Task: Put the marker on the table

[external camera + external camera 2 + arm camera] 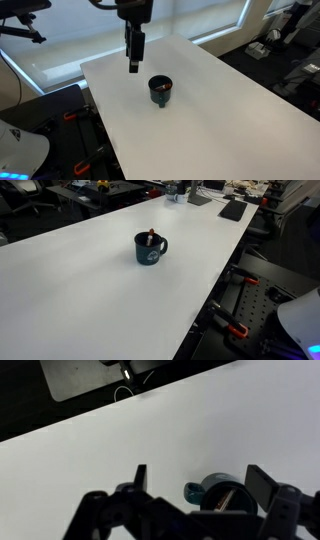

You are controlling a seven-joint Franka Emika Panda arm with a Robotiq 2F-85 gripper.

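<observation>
1. The counter is a large, plain white rectangular top with a smooth surface.
2. In both exterior views, a dark round cup with a side handle stands upright on it, well in from every edge.
3. The wrist view shows the cup low in the frame, on the white surface.

We see our gripper hanging at the upper middle of the frame, pointing straight down, its fingers spread wide apart.

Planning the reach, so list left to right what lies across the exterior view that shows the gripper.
Red clamp → gripper, open above the table → dark cup, with the marker standing in it.
</observation>
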